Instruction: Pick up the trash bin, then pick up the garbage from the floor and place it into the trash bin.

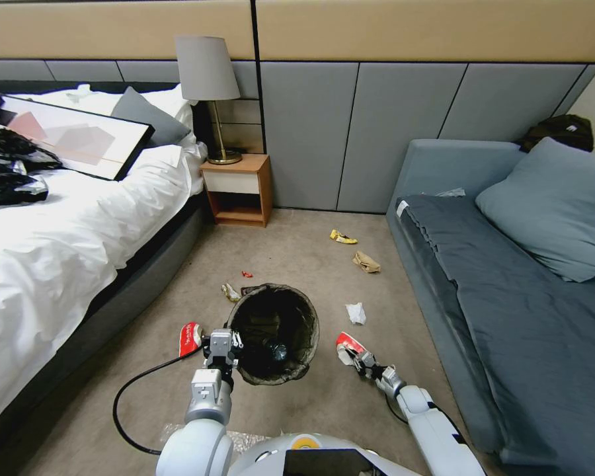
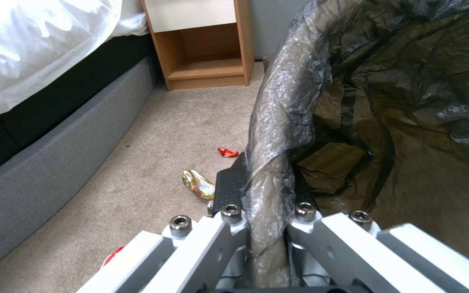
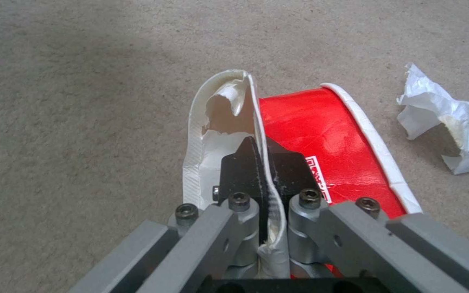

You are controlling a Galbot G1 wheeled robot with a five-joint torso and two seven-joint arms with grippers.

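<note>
A beige carpet (image 1: pixel 297 251) runs between a white bed (image 1: pixel 59 251), a nightstand (image 1: pixel 237 190) and a grey sofa (image 1: pixel 509 297). The left gripper (image 2: pixel 264 221) clamps the bin (image 1: pixel 274 334) by its bagged rim; a bottle (image 1: pixel 277 350) already lies inside. The right gripper (image 3: pixel 261 195) pinches a red-and-white wrapper (image 3: pixel 321 138) just right of the bin. A tissue (image 1: pixel 356 313), brown paper (image 1: pixel 367 262), a yellow wrapper (image 1: pixel 342 237) and other scraps are left.

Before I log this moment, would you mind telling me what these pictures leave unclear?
- Trash bin: its base, hidden in the head view by its own bagged rim.
- Red-and-white wrapper: its near end, hidden behind the right pincer.
- Small red scrap: too small to identify.
- Left pincer: clamps the rim; its inner pad is inside the bin.
</note>
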